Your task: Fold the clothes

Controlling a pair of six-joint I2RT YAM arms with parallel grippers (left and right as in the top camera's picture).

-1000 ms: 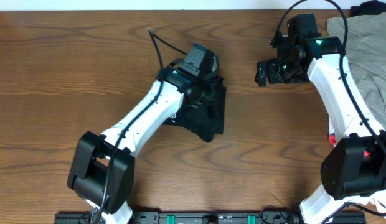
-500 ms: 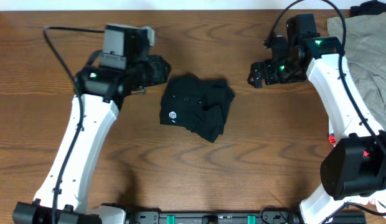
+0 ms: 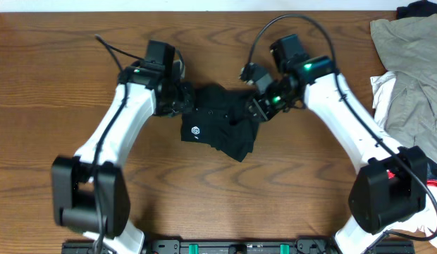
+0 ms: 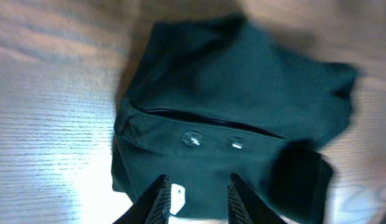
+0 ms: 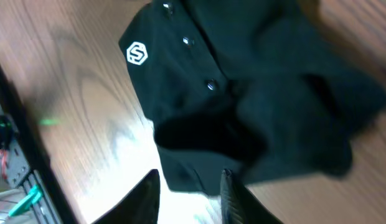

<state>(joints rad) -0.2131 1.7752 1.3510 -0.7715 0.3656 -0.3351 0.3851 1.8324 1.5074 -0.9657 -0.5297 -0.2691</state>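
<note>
The clothes (image 3: 225,130), a black garment with a small white hexagon logo (image 3: 195,131), lie bunched in a rough fold at the table's middle. My left gripper (image 3: 182,101) hovers at its upper left edge. In the left wrist view the gripper (image 4: 197,194) has its fingertips apart over the black fabric (image 4: 230,93), clamping nothing. My right gripper (image 3: 255,106) is at the garment's upper right edge. In the right wrist view the gripper (image 5: 191,179) stands narrowly open, and a hem of the garment (image 5: 255,81) reaches between the tips, with bright table showing in the gap.
A beige-khaki garment (image 3: 409,63) lies at the right edge with a white item (image 3: 380,88) beside it and a dark item (image 3: 416,8) at the back corner. A black rail (image 3: 218,247) runs along the front edge.
The left arm left the garment, swung back left, then returned to its upper left edge. The right arm came down from the back right to the garment, and its jaws narrowed.
</note>
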